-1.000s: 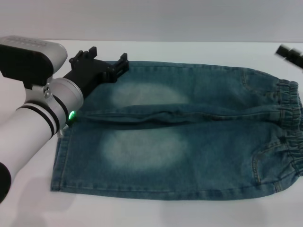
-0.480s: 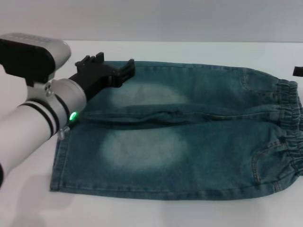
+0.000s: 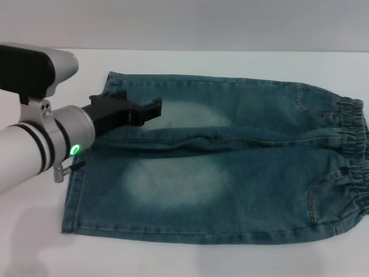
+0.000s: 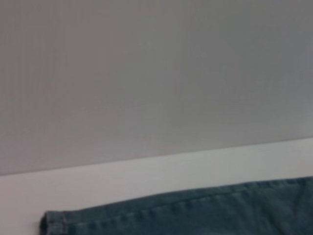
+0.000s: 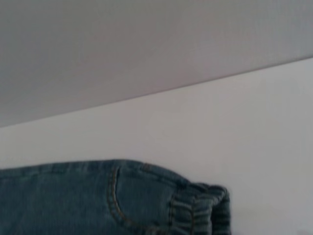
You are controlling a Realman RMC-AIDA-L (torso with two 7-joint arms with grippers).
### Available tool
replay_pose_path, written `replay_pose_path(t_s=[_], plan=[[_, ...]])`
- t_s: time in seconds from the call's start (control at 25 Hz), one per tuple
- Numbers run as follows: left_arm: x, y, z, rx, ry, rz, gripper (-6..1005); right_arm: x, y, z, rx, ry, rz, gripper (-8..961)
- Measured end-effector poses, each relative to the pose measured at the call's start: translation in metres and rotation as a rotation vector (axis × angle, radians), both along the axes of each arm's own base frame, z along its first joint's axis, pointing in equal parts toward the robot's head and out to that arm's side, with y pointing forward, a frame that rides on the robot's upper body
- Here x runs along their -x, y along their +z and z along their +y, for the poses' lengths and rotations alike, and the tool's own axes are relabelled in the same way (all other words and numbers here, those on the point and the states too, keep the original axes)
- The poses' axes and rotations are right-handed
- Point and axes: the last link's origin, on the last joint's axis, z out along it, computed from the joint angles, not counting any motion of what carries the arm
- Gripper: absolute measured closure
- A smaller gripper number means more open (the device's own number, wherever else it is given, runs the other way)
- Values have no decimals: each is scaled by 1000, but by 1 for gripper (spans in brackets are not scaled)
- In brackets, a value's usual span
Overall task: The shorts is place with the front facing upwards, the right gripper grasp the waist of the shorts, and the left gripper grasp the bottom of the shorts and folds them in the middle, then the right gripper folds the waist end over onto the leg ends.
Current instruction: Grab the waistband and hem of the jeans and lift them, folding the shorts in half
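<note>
The denim shorts (image 3: 225,167) are lying flat and spread out on the white surface (image 3: 230,262), front side up. The stretchy waist (image 3: 354,161) is lying near the right edge of the surface, and the leg ends (image 3: 72,196) are lying near the left edge. The left pincer (image 3: 151,109) is hanging over the far leg, close to its hem. Its fingers are looking apart and are holding nothing. The right pincer is not showing, so I cannot tell if it is open or closed. No fold is made yet. Both grabs and both folds are left to do.
</note>
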Motion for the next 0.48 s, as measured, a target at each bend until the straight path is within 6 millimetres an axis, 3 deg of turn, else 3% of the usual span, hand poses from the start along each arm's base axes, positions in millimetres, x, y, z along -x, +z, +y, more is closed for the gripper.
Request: replay_pose_path(t_s=[0.28, 0.48], plan=[[0, 7, -8, 69, 29, 79, 177, 12, 2, -9, 43, 19, 9, 254], [7, 5, -14, 97, 42, 192, 177, 14, -8, -20, 131, 23, 54, 265]])
